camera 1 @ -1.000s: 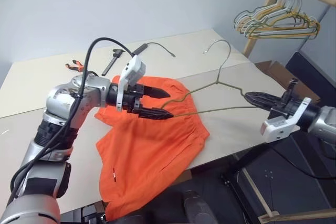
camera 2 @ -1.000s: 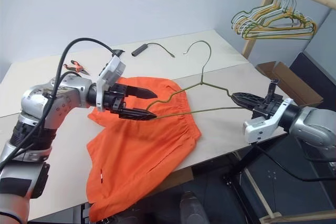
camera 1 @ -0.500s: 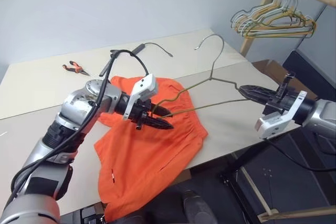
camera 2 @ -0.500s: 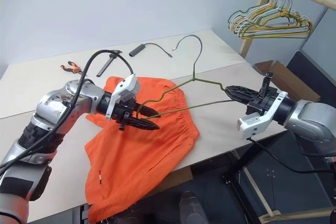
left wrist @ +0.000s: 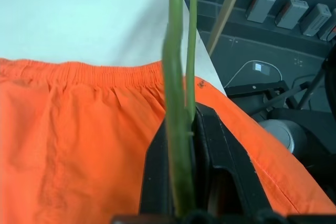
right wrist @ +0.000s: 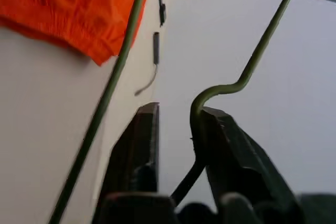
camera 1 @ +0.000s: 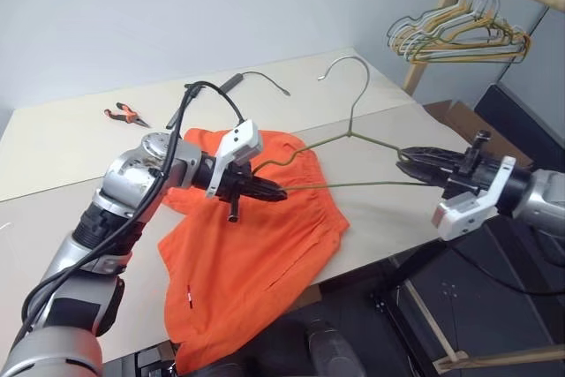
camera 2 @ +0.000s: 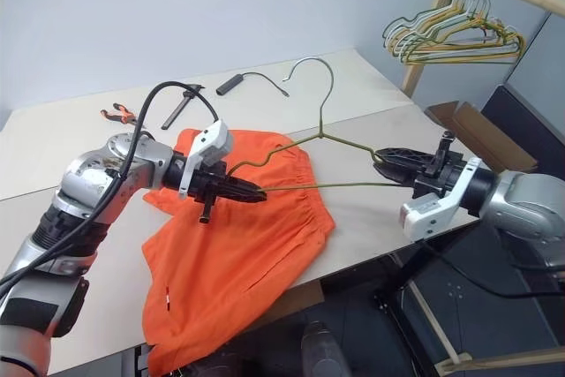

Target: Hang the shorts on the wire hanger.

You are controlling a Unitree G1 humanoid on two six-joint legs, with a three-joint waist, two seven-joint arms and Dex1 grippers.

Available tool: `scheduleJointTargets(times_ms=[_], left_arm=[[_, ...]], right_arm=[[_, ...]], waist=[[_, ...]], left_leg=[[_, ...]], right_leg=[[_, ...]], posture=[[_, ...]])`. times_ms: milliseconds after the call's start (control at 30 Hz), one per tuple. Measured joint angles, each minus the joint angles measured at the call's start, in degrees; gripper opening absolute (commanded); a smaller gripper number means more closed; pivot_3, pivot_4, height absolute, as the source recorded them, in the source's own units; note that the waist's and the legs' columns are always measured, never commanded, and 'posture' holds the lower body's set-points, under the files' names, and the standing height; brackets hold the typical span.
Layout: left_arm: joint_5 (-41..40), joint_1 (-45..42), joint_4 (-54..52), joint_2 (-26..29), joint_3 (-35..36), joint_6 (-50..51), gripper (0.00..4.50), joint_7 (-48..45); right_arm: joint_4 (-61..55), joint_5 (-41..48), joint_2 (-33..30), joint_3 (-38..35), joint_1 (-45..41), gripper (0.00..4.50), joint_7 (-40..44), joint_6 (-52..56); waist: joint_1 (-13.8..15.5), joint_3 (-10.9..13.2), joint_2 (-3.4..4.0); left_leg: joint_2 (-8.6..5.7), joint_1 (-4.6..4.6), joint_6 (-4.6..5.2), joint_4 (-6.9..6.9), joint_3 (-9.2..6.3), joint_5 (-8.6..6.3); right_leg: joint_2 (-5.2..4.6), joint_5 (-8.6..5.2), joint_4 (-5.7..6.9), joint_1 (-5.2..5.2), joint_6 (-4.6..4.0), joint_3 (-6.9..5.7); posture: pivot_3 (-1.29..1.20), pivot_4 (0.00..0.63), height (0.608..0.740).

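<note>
The left gripper point(camera 1: 269, 192) is clamped on one end of the wire hanger point(camera 1: 353, 134), above the shorts point(camera 1: 265, 253) on the table point(camera 1: 53, 147). The right gripper point(camera 1: 415, 168) has parted; the hanger may swing or drop.

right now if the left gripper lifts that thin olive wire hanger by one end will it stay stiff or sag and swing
The thin olive wire hanger probably flexes slightly: its long wire spans between both grippers. Held only by the shut left gripper, it would likely pivot and swing. Its bare wire looks slippery, so it may twist.
</note>
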Motion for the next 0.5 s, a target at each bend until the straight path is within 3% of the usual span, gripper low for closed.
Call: scheduleJointTargets(times_ms=[167,233,300,500], left_arm=[[5.79,3.98,-0.07,1.85,0.05,-9.74,0.00,0.28],[7.68,5.74,-0.40,2.05,0.10,-14.21,0.00,0.22],[7.84,6.83,-1.12,2.04,0.21,-15.61,0.00,0.05],[7.68,8.20,-4.23,2.09,1.02,-15.89,0.00,-0.11]], right_arm=[[-6.89,26.96,-5.61,-0.56,4.47,4.06,16.59,20.38],[-9.97,38.64,-6.94,-0.55,3.20,4.06,21.99,34.93],[-10.20,44.75,-7.83,-0.11,-0.58,4.06,26.98,45.48],[-8.89,42.29,-4.71,10.58,-14.99,4.06,37.35,63.61]], waist=[[0.01,-0.05,0.00],[0.14,-0.09,0.01],[0.47,-0.11,0.03],[1.95,-0.17,0.08]], left_leg=[[0.04,0.10,0.02,0.02,0.00,0.00],[0.05,0.08,0.04,0.05,-0.02,0.01],[0.05,0.02,0.04,0.09,-0.03,0.01],[0.03,-0.11,0.06,0.07,-0.04,-0.02]], right_leg=[[0.00,0.04,-0.01,0.11,0.01,-0.01],[-0.02,0.06,-0.02,0.10,0.02,-0.01],[-0.04,0.07,-0.04,0.04,0.04,-0.02],[-0.08,0.07,-0.05,-0.16,0.04,-0.05]], posture=[[-0.23,0.039,0.740],[-0.23,0.038,0.740],[-0.22,0.038,0.740],[-0.20,0.036,0.740]])
